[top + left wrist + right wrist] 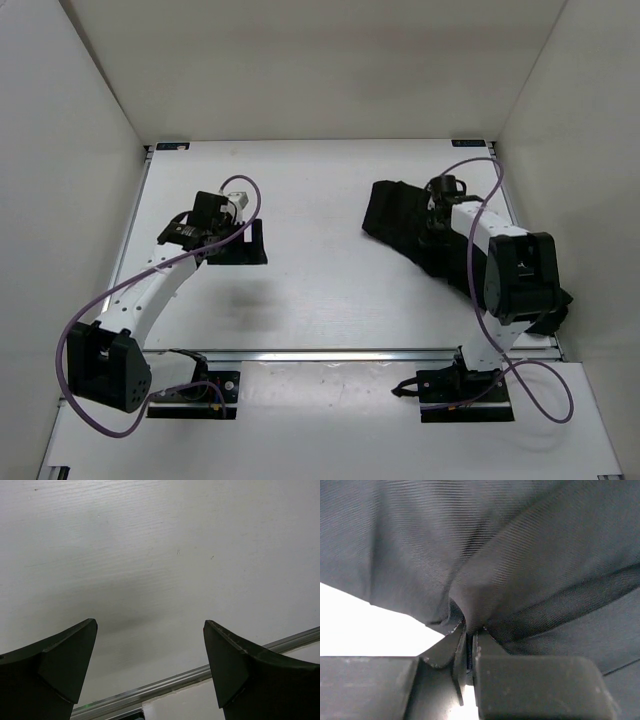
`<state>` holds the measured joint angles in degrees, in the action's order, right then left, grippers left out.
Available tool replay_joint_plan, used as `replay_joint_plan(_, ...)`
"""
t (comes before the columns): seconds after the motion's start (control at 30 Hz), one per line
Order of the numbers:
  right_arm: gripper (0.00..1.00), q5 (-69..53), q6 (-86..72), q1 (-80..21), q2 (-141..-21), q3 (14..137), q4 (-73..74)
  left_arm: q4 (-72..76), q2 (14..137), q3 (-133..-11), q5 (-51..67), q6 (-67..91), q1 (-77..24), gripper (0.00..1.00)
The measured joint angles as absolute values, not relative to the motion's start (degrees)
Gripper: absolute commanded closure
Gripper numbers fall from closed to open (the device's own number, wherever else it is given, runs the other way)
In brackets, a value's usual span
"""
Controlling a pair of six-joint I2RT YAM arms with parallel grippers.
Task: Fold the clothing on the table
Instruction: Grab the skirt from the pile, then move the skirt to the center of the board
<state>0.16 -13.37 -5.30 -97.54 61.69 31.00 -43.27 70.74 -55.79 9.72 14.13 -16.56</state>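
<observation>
Clothing [392, 218]: bunched, right side of worktop [320, 300]; soft, light, limp
Right gripper [468, 632]: pinched tight on a clothing fold
Left gripper [150, 647]: wide, empty
Hold: I'd take a hem edge

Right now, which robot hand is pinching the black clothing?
The right hand, shut on the clothing; the left hand is open above the table, holding nothing.

I read the clothing [400, 228] as plain black — up close a fine ribbed weave, perhaps greyer from glare. The table [320, 290] is white, its near rail [350, 353] silvery, the left arm's cable [259, 207] purple.
</observation>
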Motion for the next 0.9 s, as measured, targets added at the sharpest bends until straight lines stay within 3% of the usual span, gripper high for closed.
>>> replay_joint_plan(0.17,1.00,-0.51,-12.62,-8.03,-104.29,79.37,36.10,-42.70,70.74,-55.75,10.37,13.98,-15.81,0.01)
replay_joint_plan(0.37,1.00,-4.73,-10.72,-14.85,-120.27,130.10,45.06,-40.62,70.76,-55.79,11.40,14.00,-15.18,0.01)
replay_joint_plan(0.43,1.00,-5.45,-10.66,-17.06,-118.76,135.85,42.72,-40.58,70.76,-56.16,11.31,13.96,-14.48,0.01)
replay_joint_plan(0.5,1.00,-5.06,-10.02,-19.16,-111.61,133.19,39.90,-40.80,70.76,-57.19,11.07,13.78,-13.76,0.01)
replay_joint_plan(0.6,1.00,-8.99,-10.66,-18.87,-93.34,113.95,33.21,-41.56,70.76,-60.14,9.80,13.47,-12.88,0.01)
replay_joint_plan(0.67,1.00,-13.91,-12.62,-13.56,-83.00,99.61,27.11,-42.00,70.70,-62.72,8.97,13.50,-12.49,0.01)
replay_joint_plan(0.7,0.72,-15.46,-13.23,-10.70,-79.02,92.92,24.43,-42.19,70.57,-63.94,8.64,13.58,-12.43,0.01)
replay_joint_plan(0.73,0.61,-15.99,-13.98,-7.94,-75.64,85.82,21.32,-42.33,70.35,-65.25,8.40,13.67,-12.45,0.01)
replay_joint_plan(0.8,0.25,-16.51,-14.41,-5.74,-73.80,74.08,18.09,-42.92,69.78,-67.66,8.08,14.09,-12.69,0.01)
replay_joint_plan(0.83,0.16,-17.15,-14.72,-5.78,-75.20,68.69,17.08,-42.87,69.25,-68.86,7.94,14.39,-13.06,0.01)
replay_joint_plan(0.9,0.12,-18.46,-15.35,-5.85,-80.01,59.64,16.78,-42.41,67.81,-69.49,7.97,14.87,-13.74,0.02)
